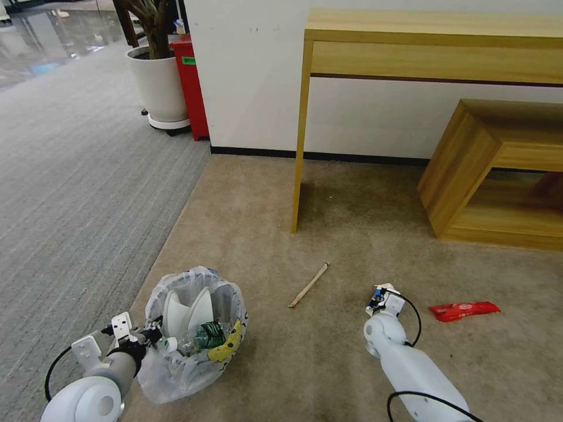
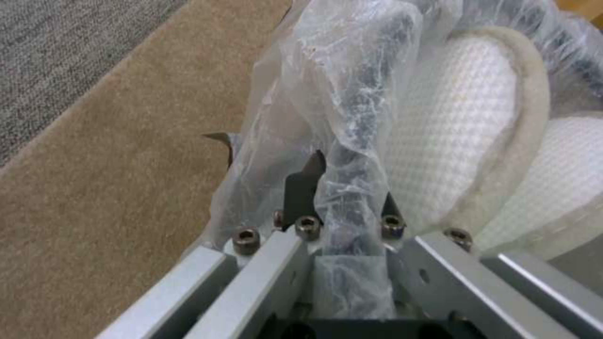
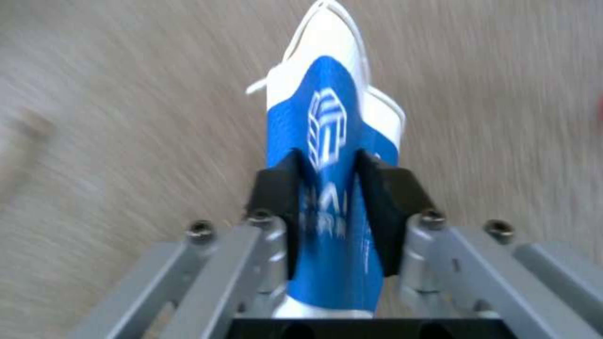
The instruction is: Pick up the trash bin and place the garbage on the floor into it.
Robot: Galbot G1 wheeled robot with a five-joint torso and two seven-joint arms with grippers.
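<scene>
Nearest the camera, at the lower left of the head view, the left pincer (image 1: 153, 338) is clenched on the rim of the trash bin (image 1: 193, 334), its dark fingers (image 2: 300, 188) pinching the rim together with the crinkly clear liner bag. Two white slippers (image 1: 187, 313) stand upright inside the bin, with a small green-labelled plastic bottle (image 1: 209, 336) beside them. At the lower right of centre, the right pincer (image 1: 378, 298) hangs low over the beige carpet floor (image 1: 328, 363), grasping a flattened blue-and-white paper cup (image 3: 330, 141) between its black pads (image 3: 276, 197). On the carpet, a wooden stick (image 1: 308, 285) lies between the bin and the right arm, and a red wrapper (image 1: 463, 310) lies just to the right of that arm; both are not yet collected. As for risk, the left grip takes in slippery film as well as the rim, so the bin could slide or tilt if the bag gives way, spilling the slippers. The cup is crushed thin and held near its lower part, so it could twist or slip free on the way across. The right wrist view is streaked, which suggests quick movement, and that would raise the chance. The head view alone gives the layout: the bin well apart from the cup, the leftover litter, the wooden tabletop (image 1: 434, 35) by the wall. The left wrist view reveals the rim-and-bag pinch and the slippers' waffle weave; the right wrist view shows the cup's printed logo and the pads' bite on it.
</scene>
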